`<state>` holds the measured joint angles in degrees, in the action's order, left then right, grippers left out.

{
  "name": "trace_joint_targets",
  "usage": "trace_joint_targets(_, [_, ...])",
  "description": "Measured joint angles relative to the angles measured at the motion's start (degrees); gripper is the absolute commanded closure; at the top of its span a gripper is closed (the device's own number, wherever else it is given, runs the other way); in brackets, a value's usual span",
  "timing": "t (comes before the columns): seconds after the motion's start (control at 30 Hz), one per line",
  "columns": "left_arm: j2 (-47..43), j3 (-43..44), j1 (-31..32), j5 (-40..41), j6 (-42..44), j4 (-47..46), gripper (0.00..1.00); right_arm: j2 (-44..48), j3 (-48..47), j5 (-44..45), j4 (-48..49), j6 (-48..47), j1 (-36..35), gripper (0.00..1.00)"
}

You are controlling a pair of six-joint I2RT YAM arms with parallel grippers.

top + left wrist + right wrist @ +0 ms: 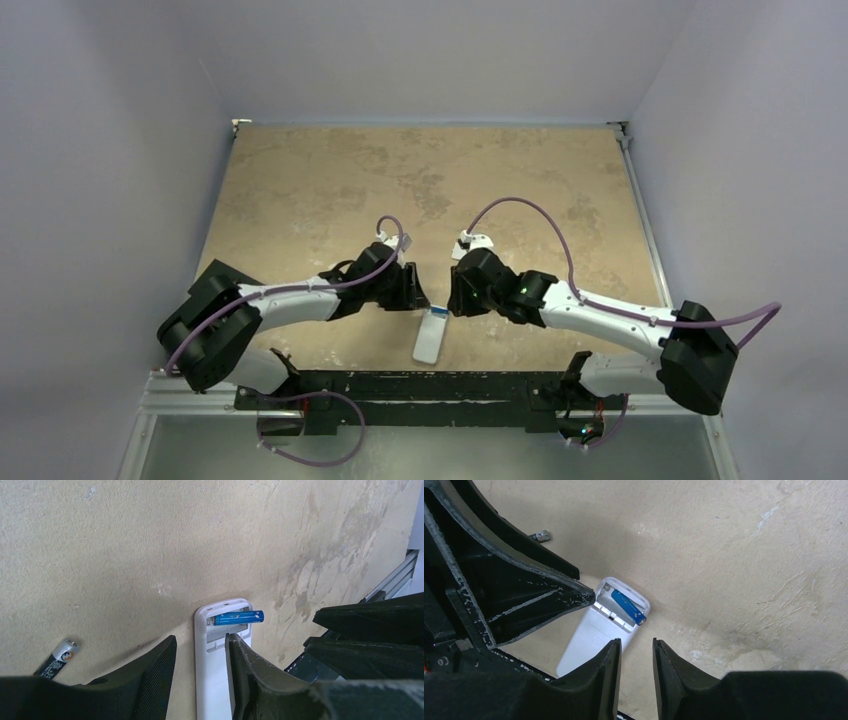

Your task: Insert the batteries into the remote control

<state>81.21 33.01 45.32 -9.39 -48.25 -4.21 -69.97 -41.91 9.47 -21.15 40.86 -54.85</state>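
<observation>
Though askew in remote control (212, 680), blue battery (239, 617) just beyond left gripper (200, 640) and right gripper (636, 646) (both spread).

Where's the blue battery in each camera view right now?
Top external: blue battery at centre, on the remote control's far end.
Left wrist: lower centre, lying crosswise over the open bay.
Right wrist: centre-left, slanted across the bay.
Shared landmark: the white remote control.
</observation>
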Motion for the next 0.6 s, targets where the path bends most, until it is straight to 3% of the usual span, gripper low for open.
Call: trace_joint_targets(0.6, [4.4,0.0,-0.3,-3.9,0.1,-5.2,0.63,-3.6,1.9,0.0,4.2,6.1,0.5,0.66])
